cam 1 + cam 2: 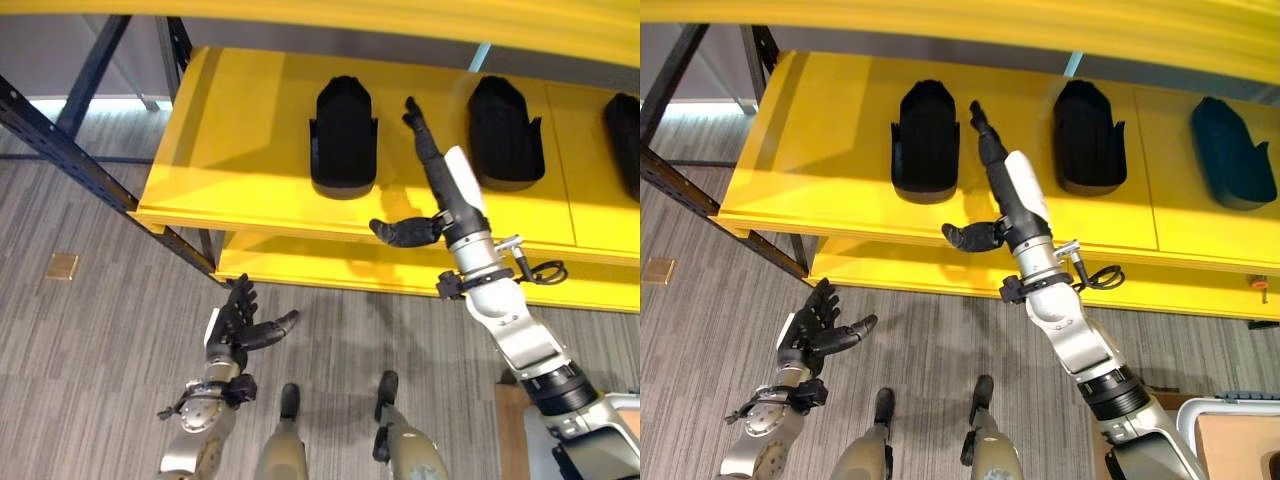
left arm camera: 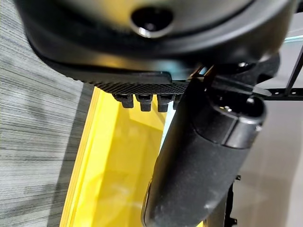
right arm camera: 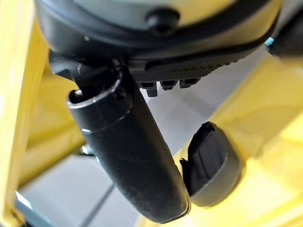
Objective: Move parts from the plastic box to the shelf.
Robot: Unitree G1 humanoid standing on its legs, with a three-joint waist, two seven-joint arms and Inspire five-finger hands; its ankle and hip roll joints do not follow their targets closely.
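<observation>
R hand (image 1: 445, 190) over shelf (image 1: 250, 170), fingers straight, empty.
Parts (image 1: 343, 135) spaced in row; L hand (image 1: 238, 325) low, spread, idle.

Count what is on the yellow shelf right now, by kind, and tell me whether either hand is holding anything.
Black moulded plastic parts lying on the yellow shelf: 3, at and.
Robot hands holding a part: 0. The right hand reaches open over the shelf between the first two parts; the left hand is open, low over the floor.
Total parts on the shelf: 3.
</observation>
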